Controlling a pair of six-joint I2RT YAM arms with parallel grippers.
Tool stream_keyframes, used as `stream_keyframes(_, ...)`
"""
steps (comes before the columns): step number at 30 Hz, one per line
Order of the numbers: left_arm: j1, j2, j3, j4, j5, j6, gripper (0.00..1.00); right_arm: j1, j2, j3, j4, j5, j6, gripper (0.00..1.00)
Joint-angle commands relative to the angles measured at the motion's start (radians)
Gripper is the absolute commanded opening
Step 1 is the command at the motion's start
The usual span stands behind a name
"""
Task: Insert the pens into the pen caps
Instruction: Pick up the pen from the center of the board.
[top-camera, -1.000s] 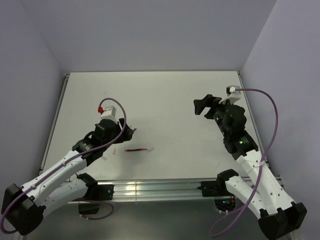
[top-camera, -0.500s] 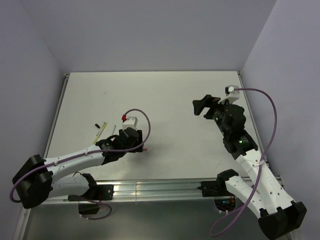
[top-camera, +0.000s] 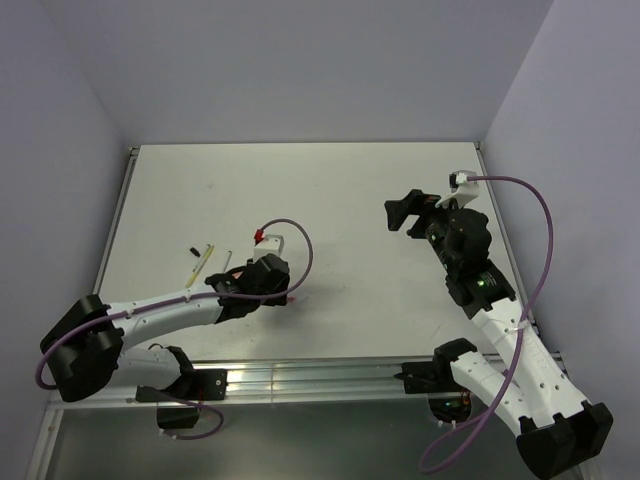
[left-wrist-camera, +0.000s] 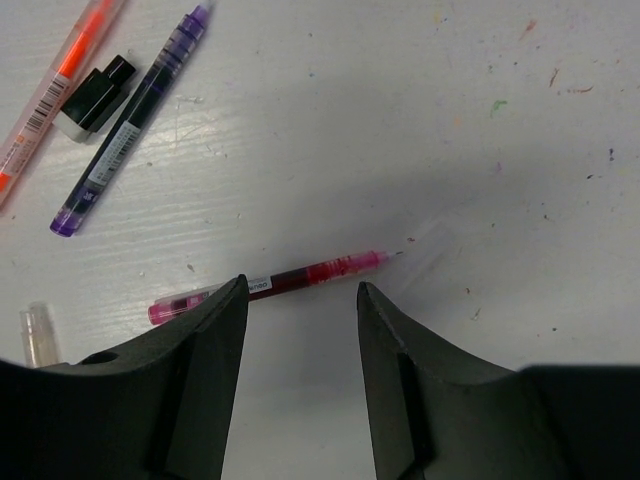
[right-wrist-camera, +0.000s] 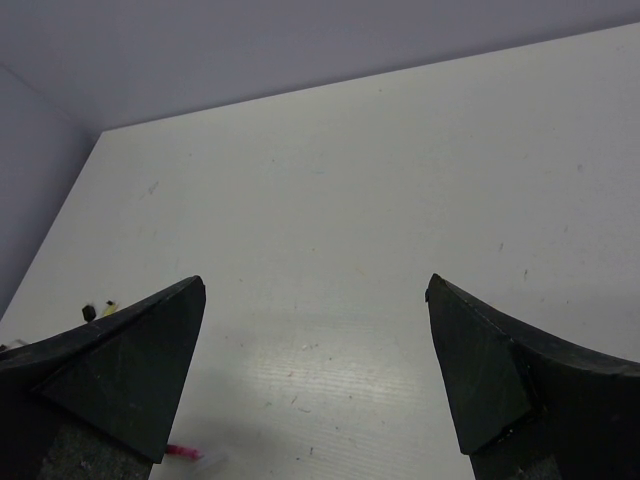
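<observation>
1. While the left tool (left-wrist-camera: 300, 296) hangs spread apart and empty over the desk (left-wrist-camera: 480, 110), the red pen (left-wrist-camera: 320, 270) lies flat just under its tips.
2. Its long axis runs along the tool's closing line, not across it.
3. Farther off, the right tool (right-wrist-camera: 315, 287) gapes wide, well apart; the left arm is nearer.

Nothing readable. Red pen (left-wrist-camera: 300, 276) at left gripper (left-wrist-camera: 302, 298): white label, print too tiny. Orange pen (left-wrist-camera: 60, 85), farther up-left: barcode stripes.
</observation>
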Motion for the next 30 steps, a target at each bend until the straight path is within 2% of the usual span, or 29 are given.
stream_keyframes(1,-0.005,0.015,0.044,-0.029,-0.021,-0.002,0.53,-0.003,-0.001,0.029,0.008,-0.012,-0.013,0.99)
stream_keyframes(30,-0.005,0.127,0.078,-0.062,0.010,0.042,0.55,-0.003,-0.012,0.027,-0.005,-0.009,-0.017,0.99)
